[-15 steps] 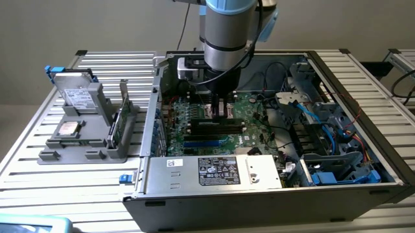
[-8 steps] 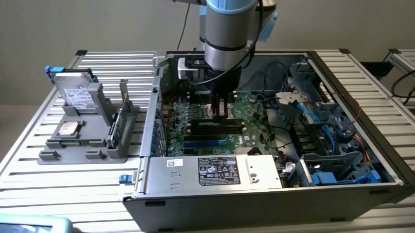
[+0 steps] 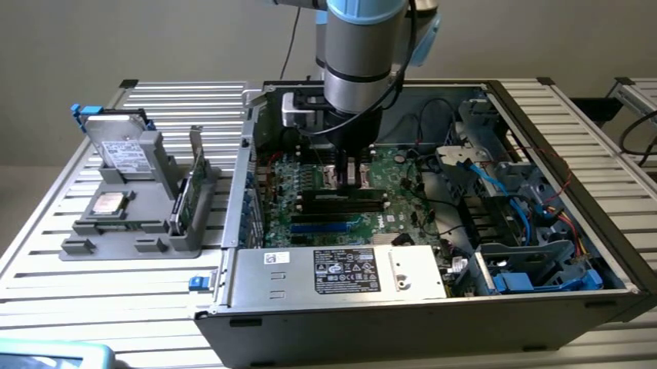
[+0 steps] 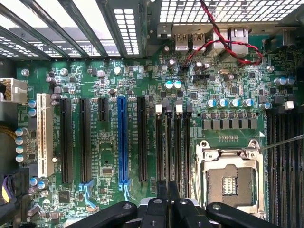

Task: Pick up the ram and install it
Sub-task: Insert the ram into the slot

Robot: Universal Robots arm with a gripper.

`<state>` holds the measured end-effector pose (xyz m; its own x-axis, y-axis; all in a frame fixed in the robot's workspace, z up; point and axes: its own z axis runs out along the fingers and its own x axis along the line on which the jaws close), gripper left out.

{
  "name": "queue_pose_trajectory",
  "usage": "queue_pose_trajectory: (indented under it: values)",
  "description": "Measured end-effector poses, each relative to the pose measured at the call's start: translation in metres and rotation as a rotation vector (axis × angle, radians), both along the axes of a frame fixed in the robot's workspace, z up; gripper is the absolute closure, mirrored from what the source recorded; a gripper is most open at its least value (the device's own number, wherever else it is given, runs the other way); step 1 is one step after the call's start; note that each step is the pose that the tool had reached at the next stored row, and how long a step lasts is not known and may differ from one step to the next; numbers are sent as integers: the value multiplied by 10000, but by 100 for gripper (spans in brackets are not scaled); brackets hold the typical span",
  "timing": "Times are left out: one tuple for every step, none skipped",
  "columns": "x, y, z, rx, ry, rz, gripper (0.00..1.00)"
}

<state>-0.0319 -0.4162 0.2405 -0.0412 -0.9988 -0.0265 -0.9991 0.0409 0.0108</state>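
Note:
A thin green stick that I take for the ram (image 3: 181, 201) stands on edge in a grey holder (image 3: 154, 231) on the table, at the exterior view's left, outside the computer case. My gripper (image 3: 347, 178) hangs inside the open case, low over the green motherboard (image 3: 313, 223) and just above the black memory slots (image 3: 339, 201). In the wrist view its black fingers (image 4: 161, 202) press together at the near end of the memory slots (image 4: 173, 142). The gripper (image 4: 166, 194) is shut, and I see nothing between the fingers.
The holder also carries a silver hard drive (image 3: 123, 150) and a processor chip (image 3: 108, 204). Inside the case are the open processor socket (image 4: 230, 178), a blue expansion slot (image 4: 122, 140), red and black wires (image 4: 223, 45), blue cables (image 3: 513, 207) and the power supply (image 3: 344, 270).

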Motion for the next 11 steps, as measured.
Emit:
queue_pose_trajectory:
  values:
    - [0,-1,-5,-1,1,0,88]
    - [0,-4,-10,-2,1,0,88]
    - [1,-6,-14,-3,1,1,88]
    - [2,-8,-18,-1,1,1,88]
    - [3,-11,-21,0,0,2,88]
    - [4,-14,-23,0,1,1,88]
    - [5,-18,-26,0,1,1,88]
    - [6,-22,-28,0,0,1,88]
    - [7,-25,-29,0,1,1,88]
    - [9,-26,-30,0,0,0,88]
    - [12,-29,-30,-1,1,1,88]
